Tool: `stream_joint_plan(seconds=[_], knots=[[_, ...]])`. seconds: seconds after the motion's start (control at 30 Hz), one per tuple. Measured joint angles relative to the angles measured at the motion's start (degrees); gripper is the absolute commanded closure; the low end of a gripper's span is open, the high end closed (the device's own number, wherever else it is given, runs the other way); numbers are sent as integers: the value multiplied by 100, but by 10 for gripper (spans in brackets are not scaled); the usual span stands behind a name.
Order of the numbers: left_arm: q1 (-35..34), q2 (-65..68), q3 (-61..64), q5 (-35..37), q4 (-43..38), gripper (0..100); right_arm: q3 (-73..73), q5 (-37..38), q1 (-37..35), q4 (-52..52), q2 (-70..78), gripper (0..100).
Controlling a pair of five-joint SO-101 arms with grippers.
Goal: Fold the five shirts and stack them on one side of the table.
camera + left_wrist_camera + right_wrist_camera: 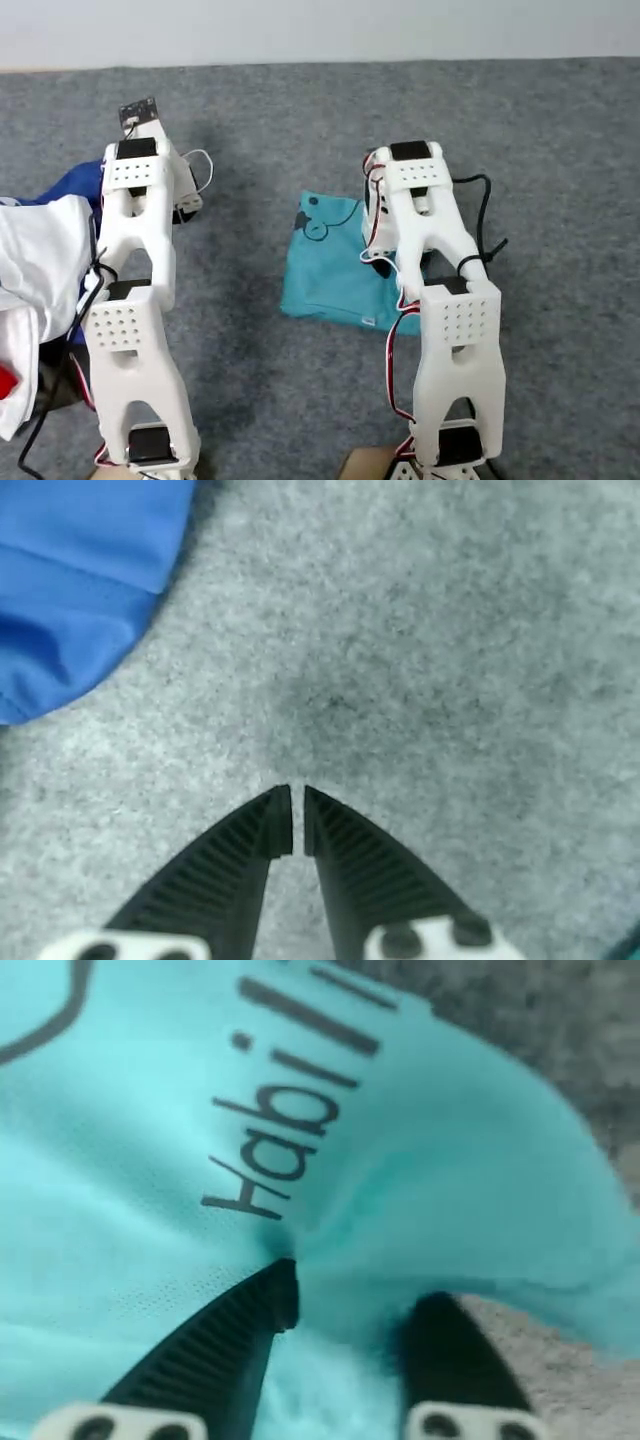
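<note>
Step in hand, as judged: the teal printed cloth shirt (330, 275) is being worked. It lies mid-table as a rough flat rectangle, partly under the right arm, so a last fold or a lift toward the stack is assumed.

The right gripper (360, 1305) is set down into the teal cloth. Its jaws stand apart with a ridge of fabric bunched between them, and no firm clamp is seen. The left gripper (297, 820) is closed to a thin slit with nothing held. It hangs over the bare grey carpet-like table cover (450, 660), near the blue smooth cloth shirt (80, 580).

Next move, as judged: the jaws are to be closed on the ridge with all layers caught, else the fold is opened on lifting. The left arm is likely needed on the opposite edge so the rectangle is kept square.

View differences:
- **High view:** the layout is given here, with the teal outline and a loose heap at the left table edge. The white crumpled cloth shirt (40, 260) lies over the blue one, with a scrap of red cloth (5, 385) lower down. None of these is folded.
- **Right wrist view:** the pucker of cloth at the fingers is given here.
- **Left wrist view:** the empty slit and the carpet texture are given here.
</note>
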Motion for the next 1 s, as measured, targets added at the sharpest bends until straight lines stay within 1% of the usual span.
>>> stream_joint_plan(seconds=[0.07,0.23,0.3,0.37,0.5,0.63,0.77,0.9,1.0], knots=[[0,0,0,0,0,971,-9,193,18,62,0,987],[0,0,0,0,0,971,0,325,9,141,-237,988],[0,0,0,0,0,971,-9,536,9,141,-404,988],[0,0,0,0,0,971,-35,932,9,141,-563,988],[0,0,0,0,0,971,-484,2004,70,18,-633,988],[0,0,0,0,0,971,-1064,2927,246,-492,-607,988],[9,0,0,0,0,971,-1785,3886,325,-1011,-114,989],[62,0,0,-35,0,971,-2514,4527,316,-1389,484,987],[62,0,0,-35,0,971,-3051,4651,316,-1495,958,952]])
